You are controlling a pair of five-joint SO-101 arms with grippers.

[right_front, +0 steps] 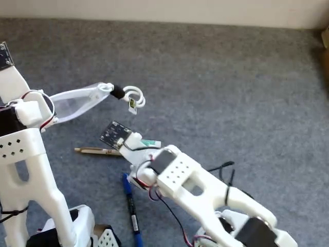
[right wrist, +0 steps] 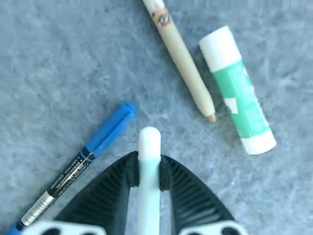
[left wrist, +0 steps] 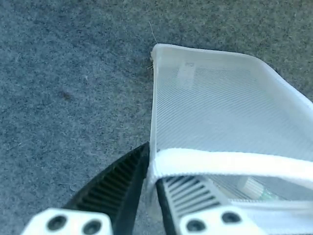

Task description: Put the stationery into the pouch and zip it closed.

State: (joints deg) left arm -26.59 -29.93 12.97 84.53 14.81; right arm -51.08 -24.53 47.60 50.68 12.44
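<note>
My left gripper (left wrist: pixel 152 172) is shut on the rim of the clear mesh pouch (left wrist: pixel 222 110). In the high view the left arm (right_front: pixel 31 110) holds the pouch (right_front: pixel 77 100) above the carpet, its zip pull and white ring (right_front: pixel 134 98) pointing right. My right gripper (right wrist: pixel 148 164) is shut on a slim white pen (right wrist: pixel 149 142). Beyond it on the carpet lie a blue pen (right wrist: pixel 90 159), a beige pencil (right wrist: pixel 182 56) and a green-and-white glue stick (right wrist: pixel 237 90). The right arm (right_front: pixel 172 172) sits over the pencil (right_front: pixel 97 151), glue stick (right_front: pixel 150 143) and blue pen (right_front: pixel 131 208).
Grey carpet (right_front: pixel 231 82) covers the whole work area, with open floor to the right and behind the pouch. A pale wall edge (right_front: pixel 164 10) runs along the far side. Black cables (right_front: pixel 223 167) trail beside the right arm.
</note>
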